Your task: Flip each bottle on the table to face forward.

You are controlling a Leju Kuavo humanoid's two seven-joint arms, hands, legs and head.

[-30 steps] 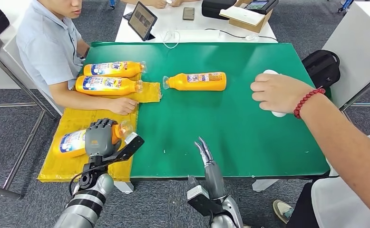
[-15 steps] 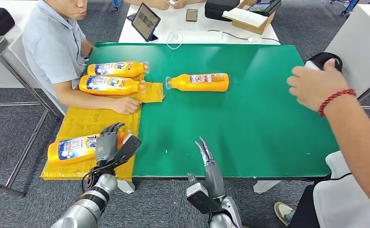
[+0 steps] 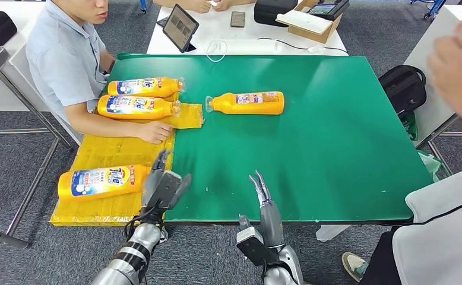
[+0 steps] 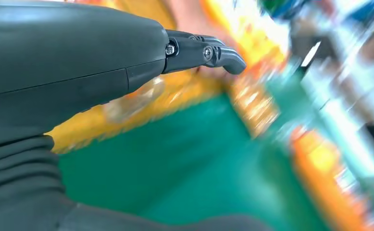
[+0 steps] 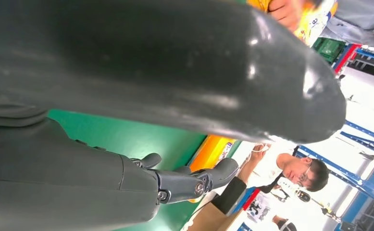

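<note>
Four orange bottles lie on their sides. The nearest bottle [image 3: 101, 181] rests on the yellow mat [image 3: 111, 151] with its blue and white label up. Two more bottles [image 3: 142, 86] [image 3: 135, 106] lie side by side at the back left. The fourth bottle [image 3: 246, 102] lies alone on the green table top [image 3: 312, 148], seen in the right wrist view as an orange shape [image 5: 214, 151]. My left hand [image 3: 163, 187] is open just right of the nearest bottle, apart from it; its wrist view is blurred [image 4: 79, 72]. My right hand [image 3: 263, 199] is open at the front edge, fingers straight [image 5: 190, 180].
A seated person at the left rests a hand [image 3: 153, 132] on the yellow mat near the two back bottles. Another person's arm [image 3: 460, 65] is raised at the far right. A tablet [image 3: 181, 27], phone [image 3: 236, 18] and box [image 3: 312, 18] sit on the white table behind. A black bag [image 3: 404, 86] stands at the right.
My left hand let go of the nearest bottle and drew off to its right. The bottle now lies label up, a little further left. The person's arm on the right pulled away from the table.
</note>
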